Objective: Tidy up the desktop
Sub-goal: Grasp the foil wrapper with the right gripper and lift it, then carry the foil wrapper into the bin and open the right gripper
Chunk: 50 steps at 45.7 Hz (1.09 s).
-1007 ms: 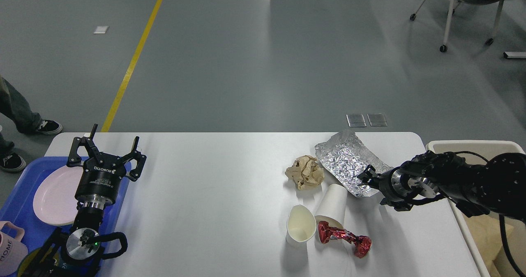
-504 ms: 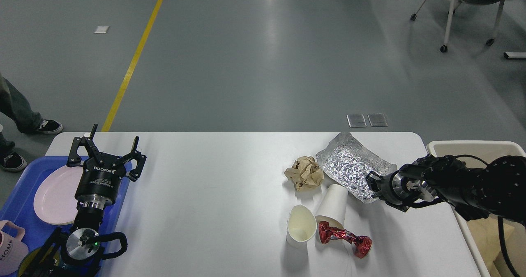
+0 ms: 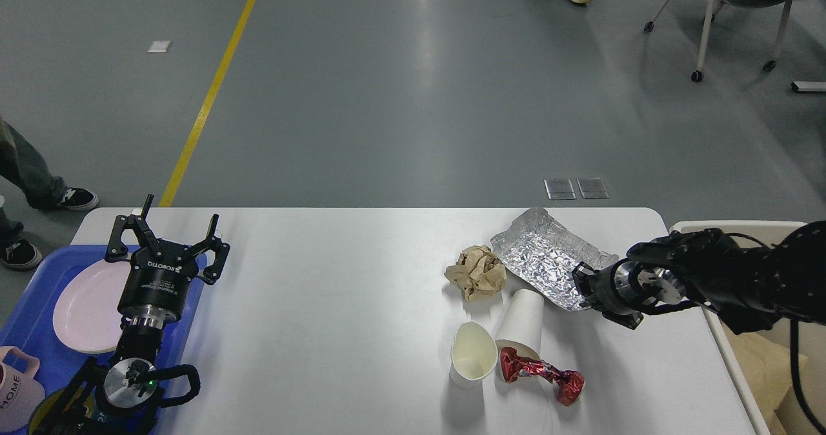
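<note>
The desktop (image 3: 335, 306) is a wide white tabletop with rounded corners. On its right half lie a crumpled silver foil sheet (image 3: 545, 257), a brown paper ball (image 3: 477, 272), two white paper cups, one tipped over (image 3: 521, 322) and one standing (image 3: 472, 353), and a red foil wrapper (image 3: 542, 375). My right gripper (image 3: 583, 286) touches the foil's near right edge; its dark fingers cannot be told apart. My left gripper (image 3: 164, 235) stands open and empty at the desktop's left edge, above the tray.
A blue tray (image 3: 29, 312) at the far left holds a pink plate (image 3: 84, 306) and a pink mug (image 3: 16, 390). A beige bin (image 3: 748, 235) stands off the desktop's right edge. A person's feet (image 3: 39, 215) are on the floor at left.
My right gripper moved slightly and closed at the foil's edge. The foil sheet shifted with it. The left arm has not moved.
</note>
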Available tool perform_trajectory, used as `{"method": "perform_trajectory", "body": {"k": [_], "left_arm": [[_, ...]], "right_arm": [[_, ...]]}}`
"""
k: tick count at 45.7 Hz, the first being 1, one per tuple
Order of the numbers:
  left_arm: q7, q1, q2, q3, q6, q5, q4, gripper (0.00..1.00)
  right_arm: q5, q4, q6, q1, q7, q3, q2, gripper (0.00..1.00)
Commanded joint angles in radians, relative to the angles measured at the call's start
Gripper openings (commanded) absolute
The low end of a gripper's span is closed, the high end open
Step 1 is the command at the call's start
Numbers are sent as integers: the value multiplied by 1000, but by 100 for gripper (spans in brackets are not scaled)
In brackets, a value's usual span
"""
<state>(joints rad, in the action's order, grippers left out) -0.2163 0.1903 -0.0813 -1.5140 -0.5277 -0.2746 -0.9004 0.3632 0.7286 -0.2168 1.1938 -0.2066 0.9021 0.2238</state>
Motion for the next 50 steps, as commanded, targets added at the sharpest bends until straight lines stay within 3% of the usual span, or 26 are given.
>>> {"method": "perform_trajectory", "body": {"k": [1,25,38,45,50], "left_arm": [[0,0,0,0,0,0,0,96],[0,0,0,0,0,0,0,96],[0,0,0,0,0,0,0,96],[0,1,0,0,0,0,0,96],[0,0,0,0,0,0,0,96]], "right_arm": [[-7,158,-3,121,0,17,94,0],[-21,753,-32,776,0,304,265,0],[-69,882,-23,877,0,345,302,0],[-64,868,-9,882,3,393,321,0],[-70,809,-6,862,7,428,405,0]]}}
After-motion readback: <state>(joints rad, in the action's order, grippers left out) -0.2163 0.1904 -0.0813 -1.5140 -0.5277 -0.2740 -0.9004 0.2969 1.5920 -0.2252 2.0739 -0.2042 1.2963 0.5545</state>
